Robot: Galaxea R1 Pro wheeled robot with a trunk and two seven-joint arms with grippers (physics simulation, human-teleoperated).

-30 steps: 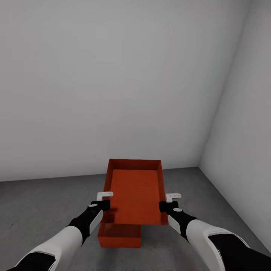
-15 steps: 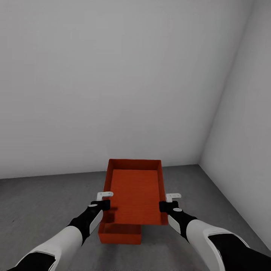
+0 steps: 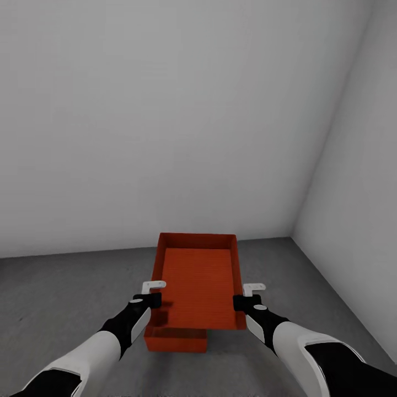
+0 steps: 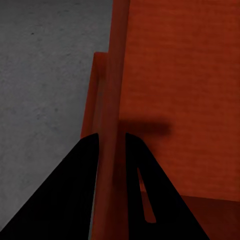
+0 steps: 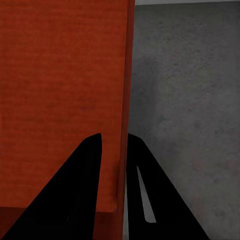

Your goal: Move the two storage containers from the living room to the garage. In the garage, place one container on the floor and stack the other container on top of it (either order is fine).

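Dark grey rough concrete-like floor (image 3: 66,298); bears one orange-red rectangular open-topped storage container (image 3: 176,342), near pale grey wall corner.

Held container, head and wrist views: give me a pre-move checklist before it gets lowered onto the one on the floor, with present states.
1. Left gripper clamps the left wall of the held container: ok.
2. Right gripper clamps the right wall: ok.
3. Lower container sits on the grey floor: ok.
4. Held container lined up over the lower one: not ok, the lower one pokes out at the near left.
5. Held container level: cannot tell.
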